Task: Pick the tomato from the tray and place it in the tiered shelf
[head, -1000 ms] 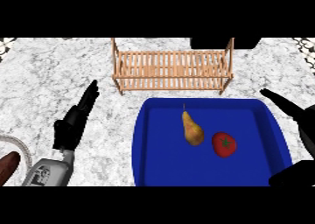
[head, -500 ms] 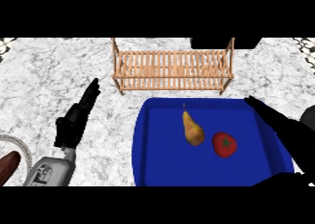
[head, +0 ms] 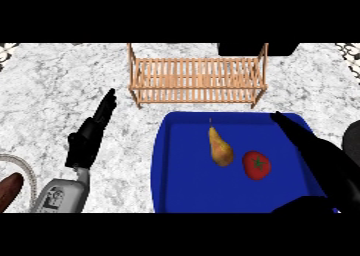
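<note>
Since a second ago my right hand [head: 319,150] has slid left over the blue tray [head: 183,185] — fingers straight, holding nothing, its lower part cut off at the edge. Behind the tray stands the wooden tiered shelf [head: 198,80]. My left hand [head: 91,137] hovers open above the counter [head: 50,90]. Pear [head: 220,148] and tomato [head: 257,165] lie side by side in the tray.

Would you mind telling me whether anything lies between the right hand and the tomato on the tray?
Nothing visible does. The right hand hangs open just right of the tomato; the pear lies on the tomato's far side.
</note>
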`<action>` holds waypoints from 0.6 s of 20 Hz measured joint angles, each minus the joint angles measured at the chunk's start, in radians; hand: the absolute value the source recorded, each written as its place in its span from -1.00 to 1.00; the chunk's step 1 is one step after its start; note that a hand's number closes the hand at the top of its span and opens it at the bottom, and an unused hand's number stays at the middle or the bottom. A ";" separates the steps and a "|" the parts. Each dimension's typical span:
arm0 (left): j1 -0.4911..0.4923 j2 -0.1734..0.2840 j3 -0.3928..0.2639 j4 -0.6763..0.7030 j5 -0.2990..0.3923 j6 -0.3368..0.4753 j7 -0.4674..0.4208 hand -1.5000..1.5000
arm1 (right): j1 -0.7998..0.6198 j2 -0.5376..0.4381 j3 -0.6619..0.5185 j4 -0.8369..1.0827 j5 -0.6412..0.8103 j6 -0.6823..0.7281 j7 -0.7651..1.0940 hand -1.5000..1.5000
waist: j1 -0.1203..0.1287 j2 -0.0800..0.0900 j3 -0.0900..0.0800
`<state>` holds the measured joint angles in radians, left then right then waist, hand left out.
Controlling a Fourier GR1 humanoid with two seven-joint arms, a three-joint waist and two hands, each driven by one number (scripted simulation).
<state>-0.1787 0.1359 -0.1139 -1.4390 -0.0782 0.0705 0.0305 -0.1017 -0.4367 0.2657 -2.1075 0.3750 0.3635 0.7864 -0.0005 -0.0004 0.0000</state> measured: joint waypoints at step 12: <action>0.005 -0.010 0.041 -0.035 -0.017 -0.046 0.024 0.00 | 0.021 0.113 -0.012 0.064 0.136 0.059 -0.040 -1.00 | 0.001 0.000 0.000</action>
<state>-0.1736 0.1263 -0.0727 -1.4744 -0.0951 0.0249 0.0541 -0.0805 -0.3241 0.2539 -2.0438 0.5105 0.4228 0.7467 0.0000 -0.0004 0.0000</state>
